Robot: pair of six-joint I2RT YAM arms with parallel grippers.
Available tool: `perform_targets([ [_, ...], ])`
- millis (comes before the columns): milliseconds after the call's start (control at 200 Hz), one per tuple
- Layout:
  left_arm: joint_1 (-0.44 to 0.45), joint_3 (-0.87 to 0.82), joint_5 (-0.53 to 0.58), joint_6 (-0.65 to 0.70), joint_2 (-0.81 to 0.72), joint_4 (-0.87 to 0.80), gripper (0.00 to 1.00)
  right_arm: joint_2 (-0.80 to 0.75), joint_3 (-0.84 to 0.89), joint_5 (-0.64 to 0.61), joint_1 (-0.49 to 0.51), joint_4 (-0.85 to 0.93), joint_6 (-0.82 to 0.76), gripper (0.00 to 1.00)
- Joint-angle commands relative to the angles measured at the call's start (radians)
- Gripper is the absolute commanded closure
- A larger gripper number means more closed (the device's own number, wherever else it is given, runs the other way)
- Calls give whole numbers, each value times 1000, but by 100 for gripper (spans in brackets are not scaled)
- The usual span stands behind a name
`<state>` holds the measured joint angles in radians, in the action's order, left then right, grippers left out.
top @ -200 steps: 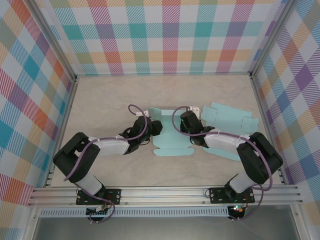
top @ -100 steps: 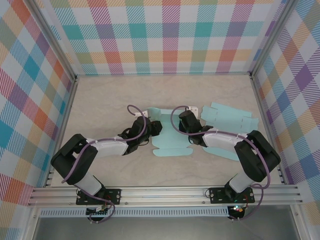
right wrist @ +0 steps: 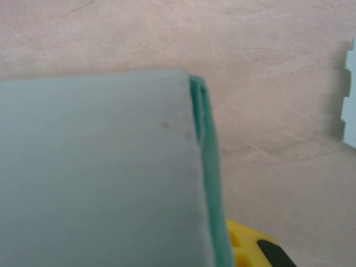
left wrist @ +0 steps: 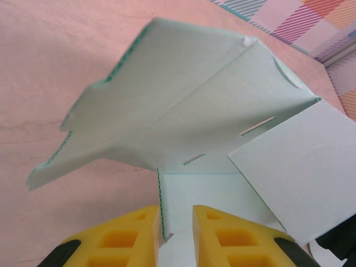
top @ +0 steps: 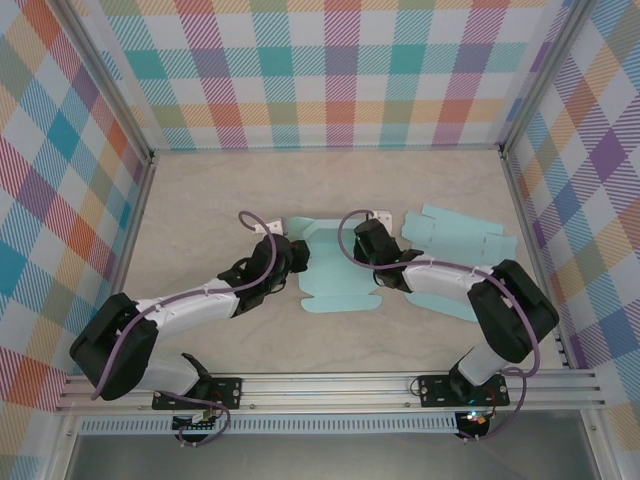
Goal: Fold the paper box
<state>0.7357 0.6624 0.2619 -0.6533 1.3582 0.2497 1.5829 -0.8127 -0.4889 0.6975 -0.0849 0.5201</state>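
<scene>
Left claw (left wrist: 175,212), narrow, its yellow fingers (left wrist: 128,239) slightly apart and empty just above the left edge of the paper box (left wrist: 183,105). Beyond the fingers the box's creased side panel rises tilted, with two short slots (left wrist: 257,125) cut along its fold, and another flat panel lies to the right. Right claw (top: 366,248), closed, meets the opposite, right edge of the same box, towards its far corner; its wrist view shows a doubled layer of teal card running down to one yellow finger (right wrist: 247,251), so the grip is on a folded-over wall. The box, pale teal and partly raised, lies between the two claws at the middle of the desk (top: 200,200), its near edge flat on the surface. Both arms reach inward from their bases at the near rail (top: 330,386): the left arm (top: 190,310) stretched low and diagonal to the right, the right arm (top: 450,285) bent sharply at its elbow with the forearm running left. A purple cable (top: 258,222) loops over each wrist. An unfolded blank (top: 462,248) of the same card lies flat just right of the right claw, partly beneath that forearm. The desk is pale and stone-patterned; pastel plaid walls (top: 340,70) enclose it on the left, far and right.
</scene>
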Motion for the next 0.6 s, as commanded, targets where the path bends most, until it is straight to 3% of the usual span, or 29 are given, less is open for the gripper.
perform_targets([
  [0, 18, 5, 3, 22, -2, 25, 78, 16, -22, 0, 14, 28, -20, 100],
  [595, 19, 100, -230, -71, 263, 294, 85, 42, -25, 3, 29, 17, -15, 100],
])
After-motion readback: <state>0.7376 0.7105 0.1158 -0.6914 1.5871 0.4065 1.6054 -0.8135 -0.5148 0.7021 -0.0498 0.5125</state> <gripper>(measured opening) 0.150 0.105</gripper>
